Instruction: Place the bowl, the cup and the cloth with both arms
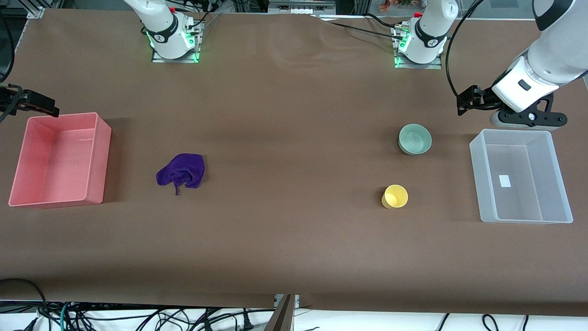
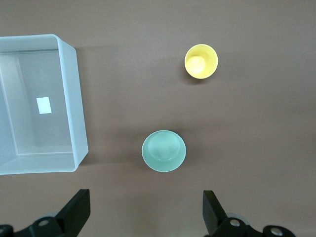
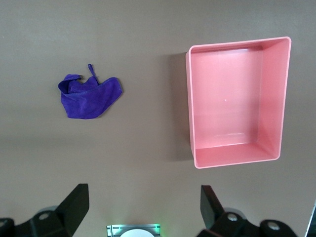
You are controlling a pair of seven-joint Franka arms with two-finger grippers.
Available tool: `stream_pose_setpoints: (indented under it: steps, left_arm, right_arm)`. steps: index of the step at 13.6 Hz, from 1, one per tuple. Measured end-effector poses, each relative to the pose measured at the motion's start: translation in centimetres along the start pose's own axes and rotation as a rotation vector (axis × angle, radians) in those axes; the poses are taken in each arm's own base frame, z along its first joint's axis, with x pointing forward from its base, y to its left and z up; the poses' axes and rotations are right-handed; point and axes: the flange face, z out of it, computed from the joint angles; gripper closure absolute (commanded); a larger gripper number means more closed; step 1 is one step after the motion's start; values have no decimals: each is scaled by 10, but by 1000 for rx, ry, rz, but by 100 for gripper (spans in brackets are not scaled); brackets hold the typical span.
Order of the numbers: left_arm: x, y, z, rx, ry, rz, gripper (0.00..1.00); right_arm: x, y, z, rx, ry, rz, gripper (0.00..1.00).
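Front view shows the brown counter (image 1: 294,239) under both arms. Largest on it are two bins. The pink bin (image 1: 57,158) sits at the right arm's end, and the clear bin (image 1: 521,177) sits at the left arm's end with a white label on its floor.

The left arm (image 1: 546,50) hangs in the air over the counter by the clear bin's rim nearest the bases. Its jaws (image 2: 145,212) stand wide apart with nothing between them. The right arm (image 1: 27,102) barely enters the front view, over the counter by the pink bin's rim nearest the bases. Its jaws (image 3: 143,210) are likewise spread wide and empty.

The cloth (image 1: 181,171) lies bunched on the counter, well apart from the right jaws, beside the pink bin toward the middle of the counter. The bowl (image 1: 415,139) stands upright and empty near the left jaws, beside the clear bin. The cup (image 1: 395,196) stands upright too, nearer the front camera than the bowl and farther from the left jaws. Bowl and cup do not touch.
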Motion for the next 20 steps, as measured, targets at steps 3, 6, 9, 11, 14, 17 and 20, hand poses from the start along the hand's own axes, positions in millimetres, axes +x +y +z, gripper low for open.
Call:
stream_pose_setpoints:
  steps: [3, 6, 9, 11, 14, 17, 20]
  left_arm:
    - [0, -1, -1, 0, 2, -2, 0]
    - [1, -4, -3, -1, 7, -6, 0]
    - [2, -1, -5, -1, 10, -2, 0]
    - [0, 0, -4, 0, -3, 0, 0]
    - [-2, -1, -2, 1, -23, 0, 0]
    - [-2, -1, -3, 1, -22, 0, 0]
    - [-1, -1, -7, 1, -14, 0, 0]
  right_arm:
    - [0, 0, 0, 0, 0, 0, 0]
    - [0, 0, 0, 0, 0, 0, 0]
    - [0, 0, 0, 0, 0, 0, 0]
    - [0, 0, 0, 0, 0, 0, 0]
    - [0, 0, 0, 0, 0, 0, 0]
    - [2, -1, 3, 2, -6, -1, 0]
    - [6, -2, 10, 8, -20, -3, 0]
